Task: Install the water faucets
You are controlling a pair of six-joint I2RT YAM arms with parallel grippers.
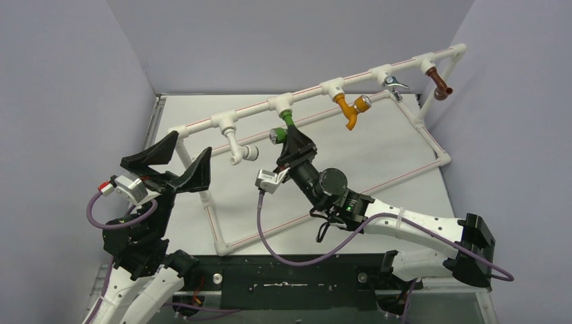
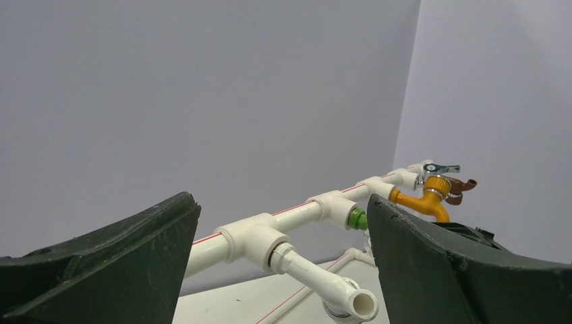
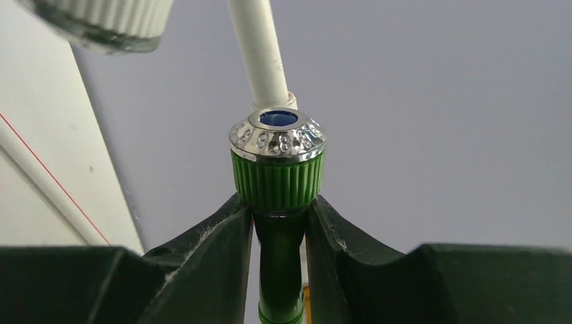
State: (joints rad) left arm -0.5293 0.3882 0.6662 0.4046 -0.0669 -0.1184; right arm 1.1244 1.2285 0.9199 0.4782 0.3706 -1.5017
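The bright green faucet [image 1: 286, 127] [image 3: 278, 179] has its threaded end [image 2: 357, 218] at the mouth of a tee on the white pipe frame [image 1: 310, 93]. My right gripper [image 1: 291, 140] [image 3: 280, 210] is shut on its green neck, just below the ribbed knob with the silver cap. A white faucet [image 1: 237, 148] [image 2: 324, 280] hangs from the tee to the left. Orange [image 1: 351, 108], silver [image 1: 394, 84] and brown [image 1: 440, 84] faucets hang from tees to the right. My left gripper [image 1: 182, 160] [image 2: 282, 202] stands open and holds nothing, close to the frame's left end, facing the white faucet.
The pipe frame's lower rails [image 1: 337, 196] lie on the white table and its upper bar slopes up to the right. Grey walls enclose the table on three sides. A purple cable [image 1: 297, 256] loops from the right wrist across the near edge.
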